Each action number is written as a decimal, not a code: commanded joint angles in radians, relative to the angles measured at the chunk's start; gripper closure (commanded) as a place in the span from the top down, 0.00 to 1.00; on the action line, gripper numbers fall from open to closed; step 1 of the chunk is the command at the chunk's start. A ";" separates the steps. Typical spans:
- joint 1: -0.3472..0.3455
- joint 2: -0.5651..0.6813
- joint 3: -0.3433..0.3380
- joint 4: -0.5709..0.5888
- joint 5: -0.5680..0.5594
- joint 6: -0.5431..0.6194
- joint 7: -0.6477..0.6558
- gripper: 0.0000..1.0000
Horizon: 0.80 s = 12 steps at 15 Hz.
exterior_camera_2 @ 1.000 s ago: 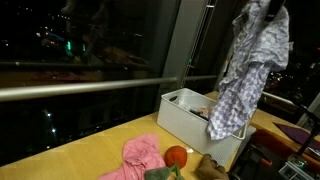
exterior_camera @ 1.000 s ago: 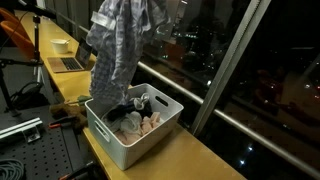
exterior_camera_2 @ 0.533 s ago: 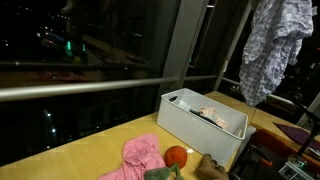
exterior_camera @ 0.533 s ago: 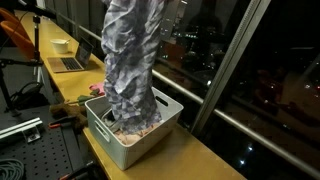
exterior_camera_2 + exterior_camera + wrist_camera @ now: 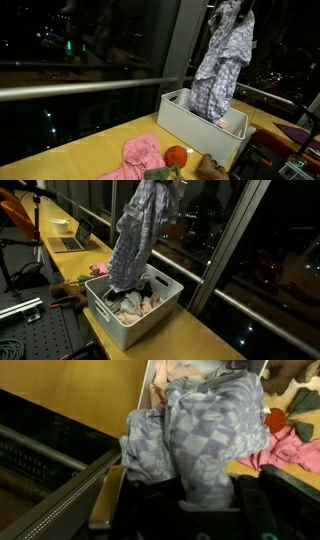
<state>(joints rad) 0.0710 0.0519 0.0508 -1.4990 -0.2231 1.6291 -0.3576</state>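
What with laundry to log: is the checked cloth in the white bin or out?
Mostly out: checked cloth hangs from the shut gripper above the white bin, its lower end inside.

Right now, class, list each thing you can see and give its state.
Hand: shut on the checked cloth.
Checked cloth: hanging, lower end down in the box.
Box: open, clothes inside.
Pink cloth: crumpled on the table.
Laptop: open.
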 commanded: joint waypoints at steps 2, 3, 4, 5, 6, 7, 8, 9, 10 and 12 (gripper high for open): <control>-0.051 0.053 -0.023 -0.129 0.051 0.162 -0.078 0.00; -0.062 0.065 -0.028 -0.157 0.053 0.191 -0.096 0.00; -0.073 0.078 -0.032 -0.177 0.056 0.217 -0.115 0.00; -0.083 0.092 -0.034 -0.195 0.058 0.241 -0.133 0.00; -0.091 0.109 -0.034 -0.207 0.062 0.260 -0.154 0.00; -0.097 0.127 -0.032 -0.216 0.066 0.278 -0.170 0.00; -0.099 0.148 -0.025 -0.221 0.075 0.295 -0.190 0.00; -0.100 0.166 -0.019 -0.226 0.085 0.311 -0.208 0.00; -0.098 0.183 -0.013 -0.226 0.092 0.323 -0.220 0.00; -0.084 0.216 0.007 -0.218 0.098 0.330 -0.231 0.00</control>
<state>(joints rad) -0.0225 0.2359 0.0318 -1.7294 -0.1501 1.9366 -0.5507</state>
